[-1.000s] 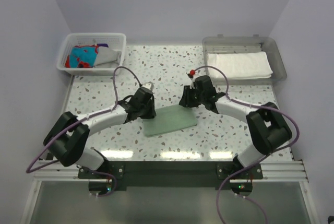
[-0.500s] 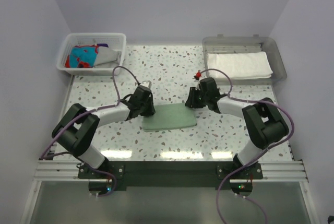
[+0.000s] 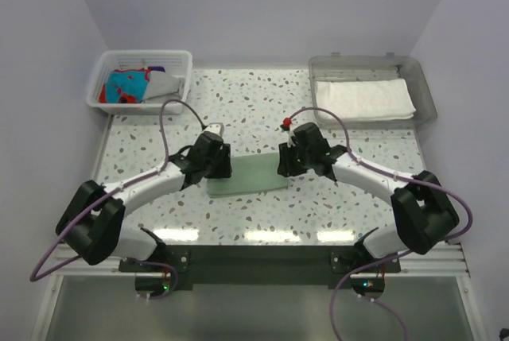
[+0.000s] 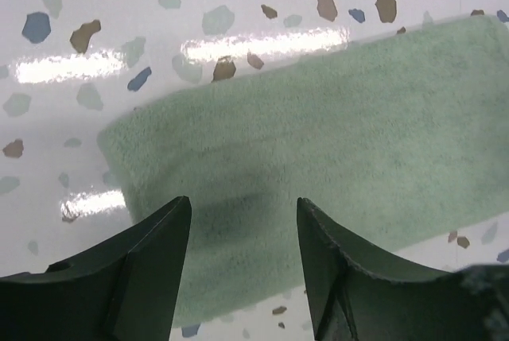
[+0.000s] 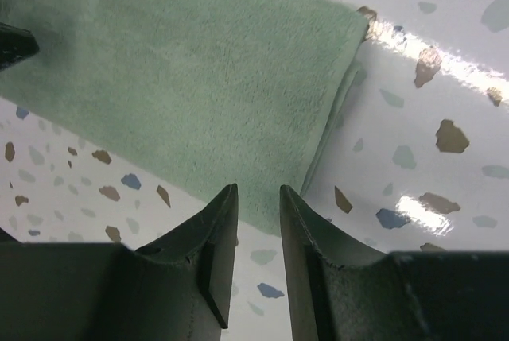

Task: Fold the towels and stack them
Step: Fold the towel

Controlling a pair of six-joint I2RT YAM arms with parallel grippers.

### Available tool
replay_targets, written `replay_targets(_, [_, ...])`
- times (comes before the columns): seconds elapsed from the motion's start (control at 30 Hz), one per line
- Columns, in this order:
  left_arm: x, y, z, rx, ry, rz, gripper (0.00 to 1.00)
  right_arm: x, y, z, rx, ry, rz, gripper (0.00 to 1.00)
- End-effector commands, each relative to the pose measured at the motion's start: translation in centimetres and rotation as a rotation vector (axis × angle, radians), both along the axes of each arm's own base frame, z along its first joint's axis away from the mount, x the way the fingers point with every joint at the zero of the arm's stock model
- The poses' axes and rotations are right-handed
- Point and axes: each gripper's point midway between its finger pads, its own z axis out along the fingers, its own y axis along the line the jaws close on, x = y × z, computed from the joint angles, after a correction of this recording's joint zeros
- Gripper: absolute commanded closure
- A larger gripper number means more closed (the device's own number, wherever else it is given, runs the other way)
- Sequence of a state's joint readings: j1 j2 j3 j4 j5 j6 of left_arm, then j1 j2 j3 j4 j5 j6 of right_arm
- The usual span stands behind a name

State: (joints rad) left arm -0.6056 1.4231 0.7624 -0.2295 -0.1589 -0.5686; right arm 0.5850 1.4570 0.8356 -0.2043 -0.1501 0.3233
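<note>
At the centre of the worktop [image 3: 262,102], slightly toward the near edge, the mint towel [image 3: 245,176] lies flat as a folded rectangle. The right wrist view shows stacked layers at its right end.

The left hand [image 3: 213,158] is over the towel's left end, fingers spread wide and empty. The right hand [image 3: 290,162] is over the right end, fingers only narrowly parted and also empty.

Probable faults from this state:
- Closing on the top layer alone at the layered end would peel the fold open on lifting.
- The worktop is glossy. A sideways push from either hand could slide or bunch the towel rather than pinch it.
- Unequal lift between the two hands would skew the rectangle and spoil the stack.

A white towel [image 3: 366,98] lies folded in the tray [image 3: 425,87] at the far right. A patterned towel [image 3: 127,85] sits crumpled with other cloth in the basket [image 3: 143,55] at the far left.

The worktop is white with multicoloured speckles and shows bright strip reflections. Plain pale lilac walls [image 3: 262,7] enclose it on the left, far and right sides.
</note>
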Motion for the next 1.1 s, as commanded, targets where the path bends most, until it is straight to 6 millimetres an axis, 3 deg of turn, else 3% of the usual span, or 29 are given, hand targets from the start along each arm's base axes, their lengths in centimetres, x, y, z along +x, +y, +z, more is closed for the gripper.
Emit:
replay_targets(0.0, [-2.7,2.1,-1.4,0.025,0.047,0.055,0.41,-1.3,-0.2,-0.2,-0.037,0.025,0.029,0.68])
replay_targets(0.17, [-4.6,3.1,-4.3,0.037,0.108,0.072,0.54,-2.4,-0.4,-3.3,-0.064,0.088,0.03,0.74])
replay_targets(0.23, [-4.9,3.4,-5.2,0.049,0.122,0.084,0.6,-2.5,-0.6,-3.8,-0.072,0.095,0.016,0.8])
replay_targets(0.33, [-5.3,4.5,-6.5,0.1,0.148,0.118,0.66,-2.9,-0.9,-4.3,-0.092,0.116,0.017,0.81])
replay_targets(0.4, [-5.7,5.7,-7.3,0.151,0.182,0.154,0.67,-3.3,-0.7,-4.4,-0.092,0.128,0.03,0.81])
replay_targets(0.53, [-4.6,8.5,-7.6,0.21,0.209,0.231,0.66,-4.4,0.5,-4.6,-0.087,0.151,0.051,0.8])
replay_targets(0.67, [-1.6,8.8,-5.2,0.233,0.153,0.22,0.48,-5.1,2.5,-4.2,-0.076,0.148,0.076,0.79])
replay_targets(0.7, [-1.0,8.4,-4.4,0.228,0.13,0.208,0.4,-4.9,2.7,-3.7,-0.065,0.14,0.072,0.78])
replay_targets(0.77, [0.2,7.5,-2.5,0.224,0.074,0.161,0.33,-4.2,2.6,-2.0,-0.053,0.089,0.055,0.76])
replay_targets(0.9, [1.0,5.2,1.8,0.22,-0.042,0.061,0.03,-1.8,-0.4,1.3,-0.131,0.003,-0.014,0.55])
replay_targets(0.97, [0.5,3.4,3.6,0.221,-0.089,0.002,0.0,-0.4,-2.8,2.5,-0.127,-0.016,-0.081,0.43])
replay_targets(1.03, [-0.3,1.3,4.8,0.197,-0.115,-0.057,0.0,0.5,-6.3,2.3,-0.134,0.01,-0.178,0.33])
replay_targets(1.07, [-0.6,0.5,5.1,0.183,-0.123,-0.079,0.0,0.7,-7.5,2.4,-0.143,0.01,-0.209,0.23])
